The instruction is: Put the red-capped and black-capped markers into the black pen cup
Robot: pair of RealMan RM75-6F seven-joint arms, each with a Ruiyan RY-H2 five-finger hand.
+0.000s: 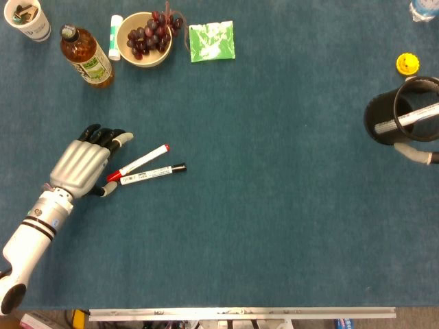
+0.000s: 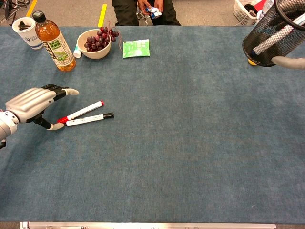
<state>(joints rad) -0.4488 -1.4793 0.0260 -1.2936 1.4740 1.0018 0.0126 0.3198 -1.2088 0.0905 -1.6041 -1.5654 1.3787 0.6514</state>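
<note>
the left hand (image 1: 86, 166) is open and empty, its fingers spread just beside the red-capped marker (image 1: 139, 162) and black-capped marker (image 1: 152, 173), whose long axes point away from it toward the far black pen cup (image 1: 401, 118), which the right hand (image 1: 416, 154) holds.

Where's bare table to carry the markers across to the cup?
Bare table runs from the markers to the cup, across the middle and near edge. Crowded: far-left row, bottle to green packet, and the left hand beside the markers.
</note>
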